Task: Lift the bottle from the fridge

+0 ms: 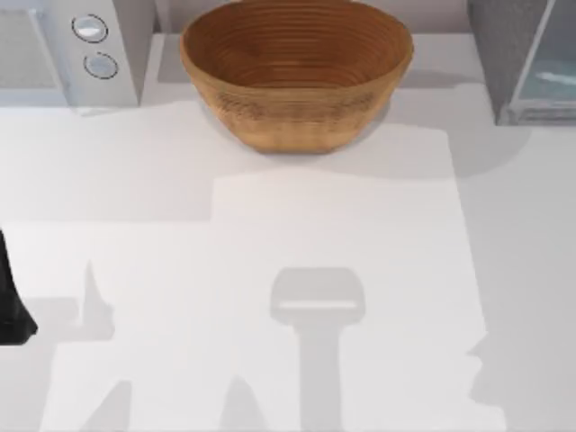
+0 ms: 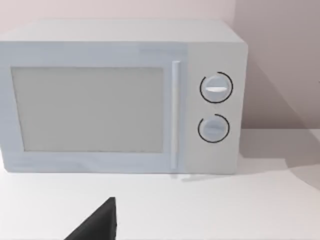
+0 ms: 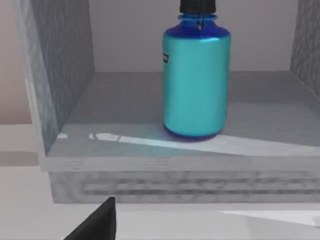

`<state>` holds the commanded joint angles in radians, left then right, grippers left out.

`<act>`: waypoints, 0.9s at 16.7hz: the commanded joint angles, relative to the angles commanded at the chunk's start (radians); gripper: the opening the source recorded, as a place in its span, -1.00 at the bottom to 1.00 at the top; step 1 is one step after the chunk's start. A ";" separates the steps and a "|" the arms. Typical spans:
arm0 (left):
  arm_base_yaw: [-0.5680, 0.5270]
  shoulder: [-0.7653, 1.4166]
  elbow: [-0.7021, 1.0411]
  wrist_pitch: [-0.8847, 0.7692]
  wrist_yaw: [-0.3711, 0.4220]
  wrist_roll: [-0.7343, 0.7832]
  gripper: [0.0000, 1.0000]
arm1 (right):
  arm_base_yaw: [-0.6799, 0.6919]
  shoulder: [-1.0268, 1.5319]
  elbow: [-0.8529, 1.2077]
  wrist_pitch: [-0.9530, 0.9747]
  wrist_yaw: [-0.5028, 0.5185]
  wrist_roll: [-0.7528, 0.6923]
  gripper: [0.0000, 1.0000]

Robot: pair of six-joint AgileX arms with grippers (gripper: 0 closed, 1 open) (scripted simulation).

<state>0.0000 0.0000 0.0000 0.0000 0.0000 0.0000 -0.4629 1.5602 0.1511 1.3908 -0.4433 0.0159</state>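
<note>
The bottle (image 3: 196, 80) stands upright on the floor of the fridge (image 3: 65, 75); it has a blue body, a cyan band and a black cap. Nothing touches it. The fridge's inside is open towards my right wrist camera. A dark tip of my right gripper (image 3: 97, 222) shows in front of the fridge's sill, well short of the bottle. In the top view the fridge (image 1: 504, 54) is the grey speckled box at the far right, with its pale glass door panel (image 1: 551, 81). My left gripper (image 2: 97, 222) sits parked at the table's left edge, facing the microwave.
A large wooden bowl (image 1: 297, 67) sits at the far middle of the table. A light-grey microwave (image 1: 81, 45) with two round knobs stands at the far left. The left arm (image 1: 11, 306) shows as a dark shape at the left edge.
</note>
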 joint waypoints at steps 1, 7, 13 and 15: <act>0.000 0.000 0.000 0.000 0.000 0.000 1.00 | -0.018 0.061 0.008 0.058 -0.018 0.001 1.00; 0.000 0.000 0.000 0.000 0.000 0.000 1.00 | -0.071 0.233 0.033 0.227 -0.071 0.002 1.00; 0.000 0.000 0.000 0.000 0.000 0.000 1.00 | -0.060 0.242 0.043 0.219 -0.063 0.001 1.00; 0.000 0.000 0.000 0.000 0.000 0.000 1.00 | -0.039 0.281 0.098 0.197 -0.038 -0.003 1.00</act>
<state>0.0000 0.0000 0.0000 0.0000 0.0000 0.0000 -0.5020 1.8416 0.2491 1.5879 -0.4810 0.0130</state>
